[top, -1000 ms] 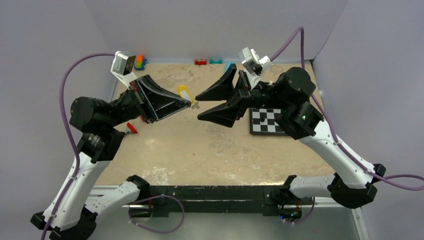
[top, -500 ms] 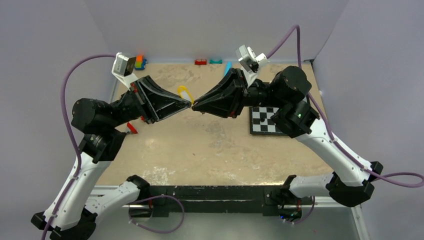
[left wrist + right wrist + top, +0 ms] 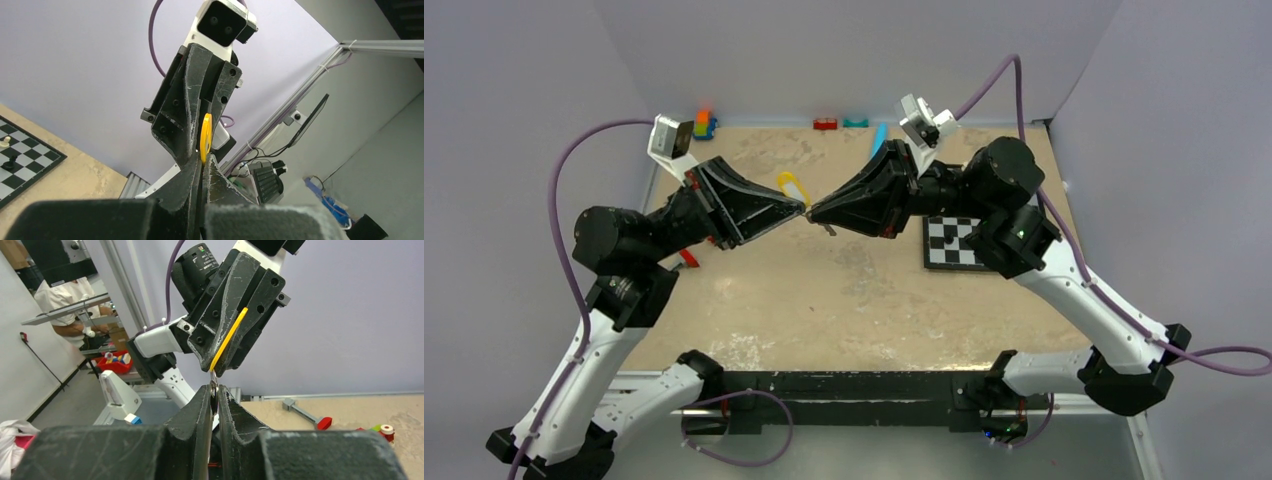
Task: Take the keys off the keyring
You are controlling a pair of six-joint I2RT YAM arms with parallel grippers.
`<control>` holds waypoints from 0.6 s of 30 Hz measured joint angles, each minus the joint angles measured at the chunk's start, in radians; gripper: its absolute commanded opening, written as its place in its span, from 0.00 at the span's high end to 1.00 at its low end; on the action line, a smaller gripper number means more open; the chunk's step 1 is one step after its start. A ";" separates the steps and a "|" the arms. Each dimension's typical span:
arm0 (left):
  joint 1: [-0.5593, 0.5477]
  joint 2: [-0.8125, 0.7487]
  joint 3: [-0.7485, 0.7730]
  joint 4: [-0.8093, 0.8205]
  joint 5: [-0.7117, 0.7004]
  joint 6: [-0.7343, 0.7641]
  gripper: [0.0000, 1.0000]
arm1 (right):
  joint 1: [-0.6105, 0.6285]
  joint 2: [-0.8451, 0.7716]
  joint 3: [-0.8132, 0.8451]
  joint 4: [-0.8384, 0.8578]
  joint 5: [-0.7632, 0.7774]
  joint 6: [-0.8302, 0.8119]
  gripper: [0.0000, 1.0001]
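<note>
Both grippers meet tip to tip above the middle of the table. My left gripper is shut on the keyring, whose yellow tag sticks out beside its fingers. In the left wrist view the yellow tag rises edge-on from the closed left gripper. My right gripper faces it from the right. Seen from the right wrist, the right gripper is shut on the small silver keyring, just below the yellow tag. A key's blade hangs out just below the fingertips.
A small chessboard with pieces lies under the right arm. A grey tool with a red tip lies under the left arm. Toy blocks, a red block, a teal piece and a light-blue cylinder line the far edge.
My right gripper stood wide open to the right of the keyring; it has moved left and closed onto the keyring at the left gripper's tips. The left gripper stayed shut.
</note>
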 measured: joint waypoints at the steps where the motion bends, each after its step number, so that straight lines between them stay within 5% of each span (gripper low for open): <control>1: 0.000 -0.006 -0.010 0.006 -0.010 -0.007 1.00 | 0.000 -0.002 -0.004 0.000 0.006 0.001 0.84; 18: -0.001 -0.057 -0.090 0.080 -0.114 -0.067 1.00 | 0.002 -0.002 -0.008 0.026 0.039 0.018 0.99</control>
